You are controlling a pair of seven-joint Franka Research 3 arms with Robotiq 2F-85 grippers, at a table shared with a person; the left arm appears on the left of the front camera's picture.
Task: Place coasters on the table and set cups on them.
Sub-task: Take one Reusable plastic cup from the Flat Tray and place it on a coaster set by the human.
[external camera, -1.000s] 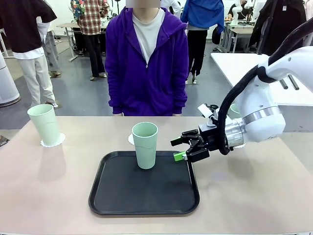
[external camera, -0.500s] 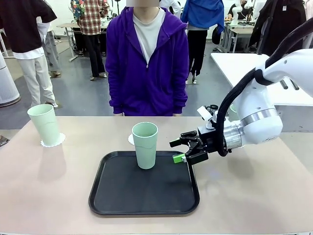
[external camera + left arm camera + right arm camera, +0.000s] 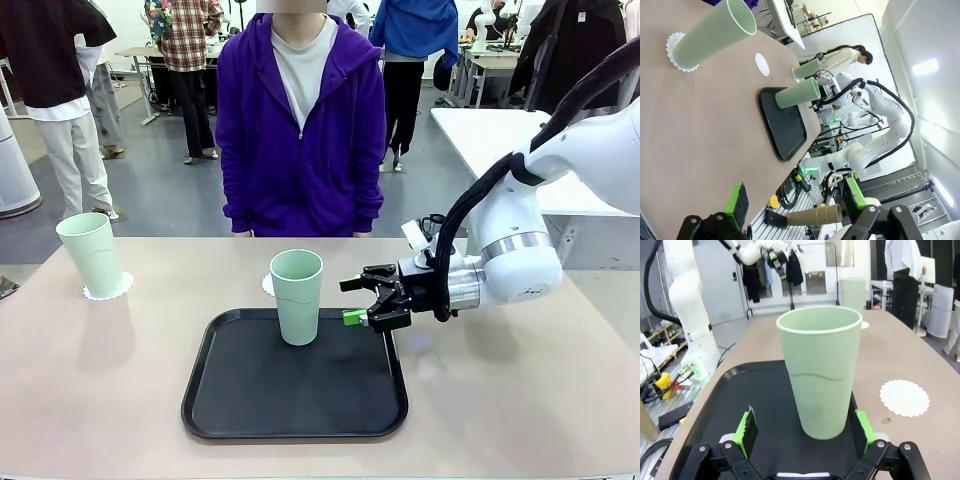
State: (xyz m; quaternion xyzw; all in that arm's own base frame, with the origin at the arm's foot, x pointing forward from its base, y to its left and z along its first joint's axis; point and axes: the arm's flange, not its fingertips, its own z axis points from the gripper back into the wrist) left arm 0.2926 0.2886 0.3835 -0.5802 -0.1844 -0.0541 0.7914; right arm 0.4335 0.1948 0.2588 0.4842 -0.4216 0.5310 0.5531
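Mint-green cup (image 3: 92, 255) stands on its coaster (image 3: 108, 288) at the worktop's (image 3: 500, 400) far-left corner; right end effector (image 3: 348, 301), jaws spread, faces the tray cup (image 3: 297, 297); one coaster (image 3: 266, 285) bare.

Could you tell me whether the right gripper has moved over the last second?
Yes. The right gripper has moved left over the tray, closer to the cup, with its jaws open.

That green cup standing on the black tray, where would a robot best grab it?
Probably around the middle of the cup, coming level from the side where the open right tool faces it. It stands upright on the tray, round and tapering downward.
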